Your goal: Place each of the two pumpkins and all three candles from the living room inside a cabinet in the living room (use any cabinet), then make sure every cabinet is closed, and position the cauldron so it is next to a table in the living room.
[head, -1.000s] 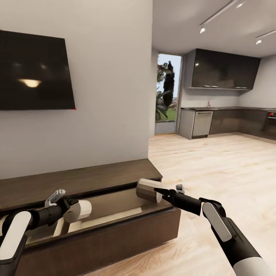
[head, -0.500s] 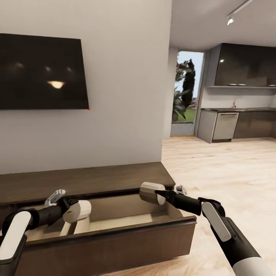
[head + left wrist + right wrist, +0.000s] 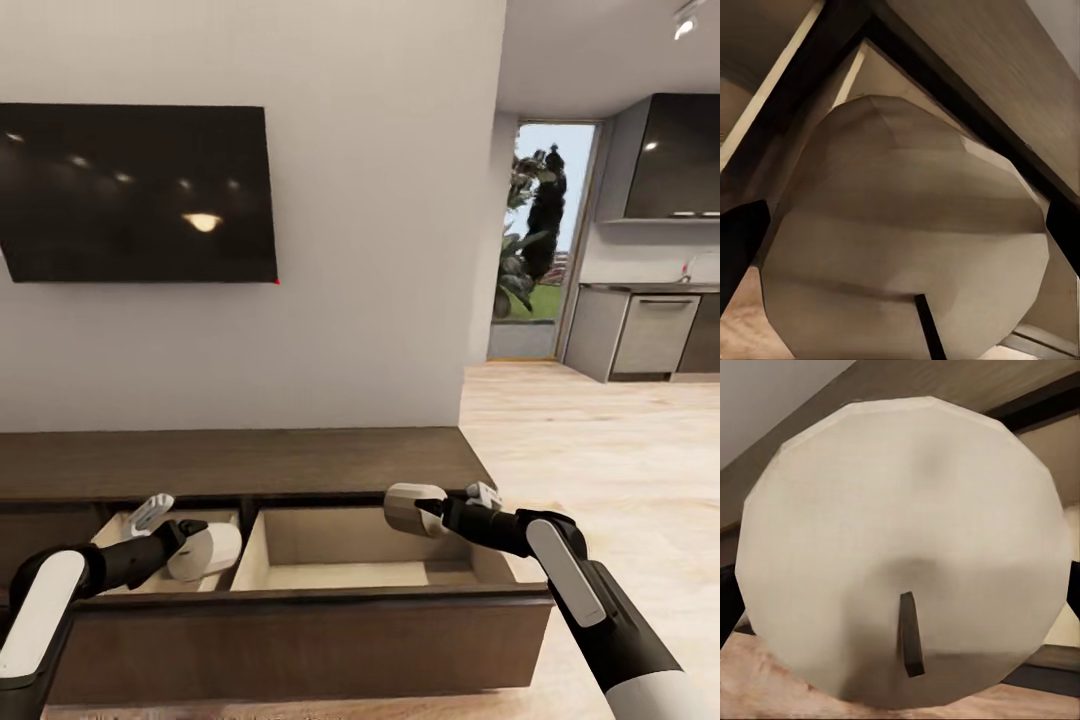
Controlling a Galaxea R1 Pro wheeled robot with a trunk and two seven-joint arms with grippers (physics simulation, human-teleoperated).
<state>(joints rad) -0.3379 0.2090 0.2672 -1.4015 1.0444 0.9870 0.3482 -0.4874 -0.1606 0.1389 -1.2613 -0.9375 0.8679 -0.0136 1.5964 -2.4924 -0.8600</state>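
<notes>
The long dark-brown cabinet (image 3: 230,462) runs along the wall, its wide drawer (image 3: 300,632) pulled out to show two pale compartments. My left gripper (image 3: 190,545) is shut on a grey-beige candle (image 3: 208,550), held over the left compartment. That candle (image 3: 907,255) looms close in the left wrist view, wick end facing the camera. My right gripper (image 3: 428,508) is shut on a second candle (image 3: 412,508), held above the right compartment near its far right corner. Its round end and dark wick (image 3: 909,556) face the right wrist camera.
A black TV (image 3: 135,195) hangs on the grey wall above the cabinet. To the right, light wood floor (image 3: 600,450) leads to a kitchen with dark cupboards (image 3: 670,160) and a glass door (image 3: 540,240). The drawer front juts toward me.
The whole view has swung left, so the cabinet and drawer now face me squarely. Both grippers still hold their candles, and the right candle sits further over the drawer's right compartment.
</notes>
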